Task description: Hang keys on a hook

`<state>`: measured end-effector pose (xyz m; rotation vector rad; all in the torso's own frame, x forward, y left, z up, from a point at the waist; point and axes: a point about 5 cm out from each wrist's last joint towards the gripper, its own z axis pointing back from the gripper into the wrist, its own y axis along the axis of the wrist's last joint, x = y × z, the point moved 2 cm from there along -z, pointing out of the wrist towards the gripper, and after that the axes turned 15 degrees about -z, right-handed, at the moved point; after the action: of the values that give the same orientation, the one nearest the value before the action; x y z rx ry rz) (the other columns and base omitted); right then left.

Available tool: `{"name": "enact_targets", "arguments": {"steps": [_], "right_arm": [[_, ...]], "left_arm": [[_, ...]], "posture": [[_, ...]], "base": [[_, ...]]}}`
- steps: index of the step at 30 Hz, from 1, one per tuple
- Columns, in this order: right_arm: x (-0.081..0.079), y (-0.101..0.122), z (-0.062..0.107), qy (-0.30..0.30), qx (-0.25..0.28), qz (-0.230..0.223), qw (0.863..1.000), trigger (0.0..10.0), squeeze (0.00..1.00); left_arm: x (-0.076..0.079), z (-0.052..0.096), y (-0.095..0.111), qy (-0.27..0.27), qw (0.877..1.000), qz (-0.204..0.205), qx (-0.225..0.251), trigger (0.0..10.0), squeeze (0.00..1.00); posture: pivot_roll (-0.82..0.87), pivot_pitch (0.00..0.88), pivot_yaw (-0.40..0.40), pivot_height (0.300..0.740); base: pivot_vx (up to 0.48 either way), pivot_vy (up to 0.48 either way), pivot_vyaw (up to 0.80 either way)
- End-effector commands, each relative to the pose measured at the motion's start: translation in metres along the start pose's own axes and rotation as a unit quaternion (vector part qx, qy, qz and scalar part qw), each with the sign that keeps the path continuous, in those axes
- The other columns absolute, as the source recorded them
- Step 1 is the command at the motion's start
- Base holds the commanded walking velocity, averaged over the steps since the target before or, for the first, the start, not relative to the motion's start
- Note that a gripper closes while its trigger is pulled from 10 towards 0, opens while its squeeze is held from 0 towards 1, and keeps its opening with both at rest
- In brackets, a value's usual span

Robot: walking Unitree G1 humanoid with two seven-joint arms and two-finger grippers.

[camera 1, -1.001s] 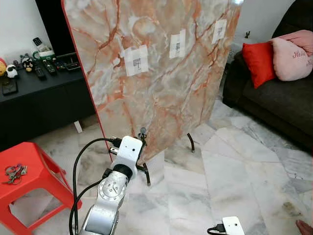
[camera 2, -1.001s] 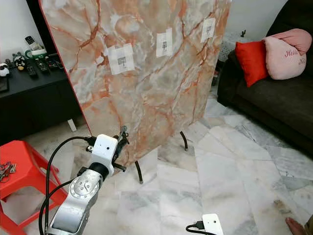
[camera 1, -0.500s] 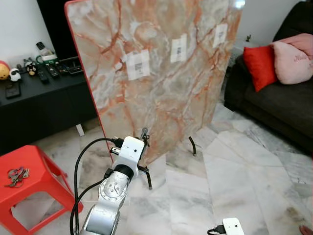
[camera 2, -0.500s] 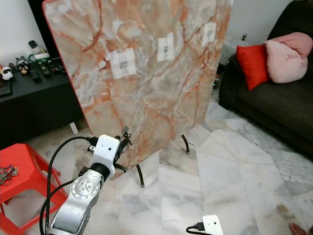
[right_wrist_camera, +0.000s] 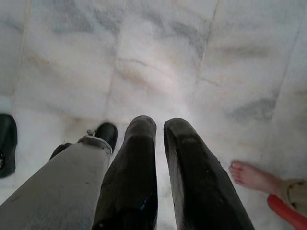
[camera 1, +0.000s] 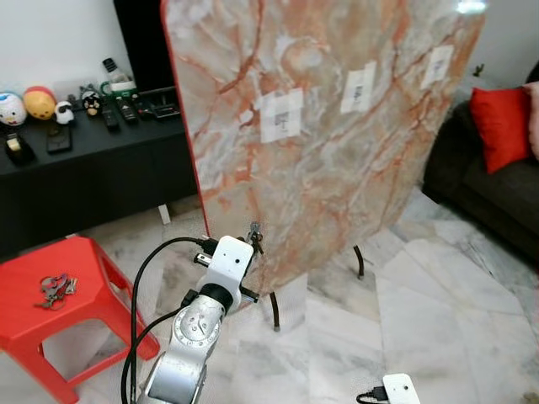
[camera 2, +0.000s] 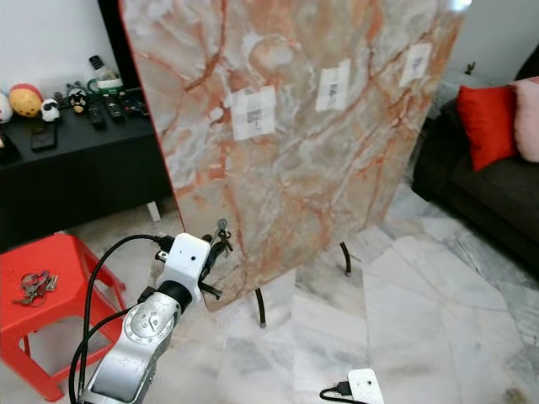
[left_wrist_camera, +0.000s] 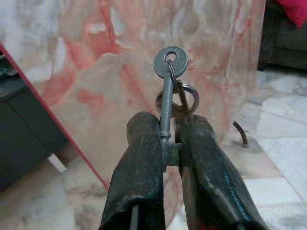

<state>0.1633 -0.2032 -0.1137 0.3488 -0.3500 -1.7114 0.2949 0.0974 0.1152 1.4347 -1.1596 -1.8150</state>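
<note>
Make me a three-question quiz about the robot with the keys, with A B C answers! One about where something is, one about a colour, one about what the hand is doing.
1. Where do the spare keys lie?
A. on the red stool
B. on the sofa
C. on the floor

2. What colour is the cushion on the sofa?
A. blue
B. red
C. green

3. What is the left gripper doing?
A. hanging open
B. pinching a key
C. pressing the marble board

Answers: 1 A, the bunch rests on the stool's seat. 2 B, it is bright red. 3 B, the wrist view shows both fingers shut on the key's shaft, the ring dangling by it.
</note>
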Motion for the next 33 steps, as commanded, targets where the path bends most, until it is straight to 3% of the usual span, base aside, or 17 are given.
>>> {"name": "enact_targets", "arguments": {"steps": [1,12,17,33], "right_arm": [[0.0028,0.0008,0.0003,-0.003,0.001,0.005,1.000,10.0,0.00],[0.0036,0.0007,0.0003,-0.010,-0.001,0.004,1.000,10.0,0.00],[0.0037,0.0012,0.0002,-0.010,-0.003,0.008,1.000,10.0,0.00],[0.0029,0.0039,0.0001,-0.006,0.001,0.007,1.000,10.0,0.00]], "left_arm": [[0.0002,-0.0013,0.0091,-0.001,1.000,0.001,0.021,10.0,0.00],[0.0007,-0.0012,0.0107,-0.003,1.000,0.003,0.024,10.0,0.00],[0.0011,-0.0017,0.0118,-0.003,1.000,0.004,0.026,10.0,0.00],[-0.0016,-0.0017,0.0156,0.005,0.999,0.006,0.033,10.0,0.00]], "posture": [[0.07,0.000,-0.075,0.740],[0.07,0.000,-0.078,0.740],[0.07,0.000,-0.079,0.740],[0.07,0.000,-0.086,0.740]], "base": [[0.330,0.000,0.00],[0.328,0.000,0.00],[0.330,0.000,-0.78],[0.331,0.000,0.00]]}}
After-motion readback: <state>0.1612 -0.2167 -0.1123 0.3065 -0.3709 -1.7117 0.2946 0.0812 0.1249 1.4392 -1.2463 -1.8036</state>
